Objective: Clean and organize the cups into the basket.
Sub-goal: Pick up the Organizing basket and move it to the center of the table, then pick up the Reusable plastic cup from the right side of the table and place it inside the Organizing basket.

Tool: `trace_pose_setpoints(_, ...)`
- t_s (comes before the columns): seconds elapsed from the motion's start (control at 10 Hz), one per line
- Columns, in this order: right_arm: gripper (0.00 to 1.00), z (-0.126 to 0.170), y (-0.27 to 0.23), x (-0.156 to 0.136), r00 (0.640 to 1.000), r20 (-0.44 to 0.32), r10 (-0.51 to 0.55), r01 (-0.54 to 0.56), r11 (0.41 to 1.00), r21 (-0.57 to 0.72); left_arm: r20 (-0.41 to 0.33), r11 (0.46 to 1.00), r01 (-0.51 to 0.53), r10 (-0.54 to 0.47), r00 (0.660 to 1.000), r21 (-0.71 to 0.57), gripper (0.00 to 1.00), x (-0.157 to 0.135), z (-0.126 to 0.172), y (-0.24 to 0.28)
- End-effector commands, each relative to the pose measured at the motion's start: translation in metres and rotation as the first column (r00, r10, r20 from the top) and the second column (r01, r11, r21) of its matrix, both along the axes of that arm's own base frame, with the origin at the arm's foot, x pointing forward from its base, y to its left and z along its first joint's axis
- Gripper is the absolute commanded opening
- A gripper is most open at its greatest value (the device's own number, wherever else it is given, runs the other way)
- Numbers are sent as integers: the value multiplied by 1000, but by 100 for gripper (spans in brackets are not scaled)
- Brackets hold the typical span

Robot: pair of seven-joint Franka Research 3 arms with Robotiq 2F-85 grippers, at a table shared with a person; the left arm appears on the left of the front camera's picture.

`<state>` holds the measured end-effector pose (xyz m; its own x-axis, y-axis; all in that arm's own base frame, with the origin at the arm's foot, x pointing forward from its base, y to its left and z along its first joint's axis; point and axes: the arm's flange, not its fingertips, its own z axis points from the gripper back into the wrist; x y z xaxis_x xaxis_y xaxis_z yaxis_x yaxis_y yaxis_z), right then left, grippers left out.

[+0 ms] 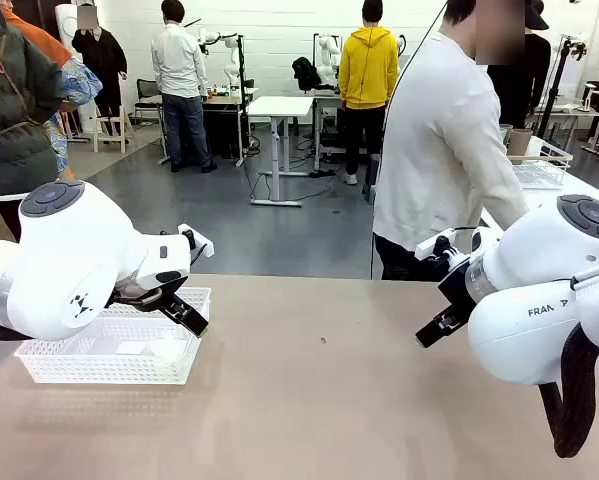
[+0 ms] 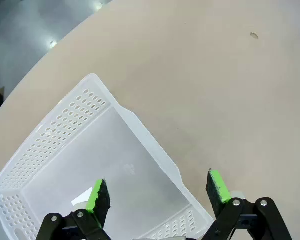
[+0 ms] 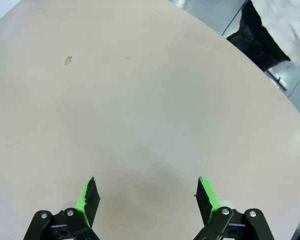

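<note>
Under the left wrist: left pincer (image 2: 156, 186) spread wide, holding nothing. It straddles the long rim of the white perforated basket (image 2: 69, 120) near a corner, with one finger over the basket floor and the other over bare table (image 2: 215, 90) outside it. It hangs close above the rim; touching or not, can't tell.

Basket sits upright at the robot's left end of the table, with a small pale label and a white rounded object, likely a cup, on the floor.

Right pincer (image 3: 146, 189) also spread and unloaded, hovering over plain tabletop well apart from the basket. Small dark speck (image 3: 68, 60) mid-table.

Far edge: person (image 1: 439, 150) in a white top, side-on, hands hidden behind the right arm's housing. Beyond them, a brown cup (image 1: 520, 142) at a white wire basket (image 1: 541, 165) on a side table; in it or behind it, can't tell.

My read: the job looks done, with the table clear and both arms at rest. If more cups come, to do it well:
- Get the left pincer off the rim line first, so the basket mouth is free and a descent won't clip the wall.
- Go in with jaws wide and take each cup around mid-wall with a light squeeze; paper walls likely crush.
- Set each cup down upright, filling from the far corner.
- Release only once the base is on the floor.
- Basket looks light enough to skid, so avoid side loads on it.
</note>
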<state>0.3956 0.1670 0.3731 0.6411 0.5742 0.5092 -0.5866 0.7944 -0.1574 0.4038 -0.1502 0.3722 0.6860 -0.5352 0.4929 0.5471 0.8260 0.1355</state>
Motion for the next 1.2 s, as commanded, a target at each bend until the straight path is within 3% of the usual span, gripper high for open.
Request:
trace_pose_setpoints(0.0, 100, 0, 0, 0, 1000, 0, 0, 0, 1000, 0, 0, 1000, 0, 0, 1000, 0, 100, 0, 0, 0)
trace_pose_setpoints(1.1, 100, 0, 0, 0, 1000, 0, 0, 0, 1000, 0, 0, 1000, 0, 0, 1000, 0, 100, 0, 0, 0)
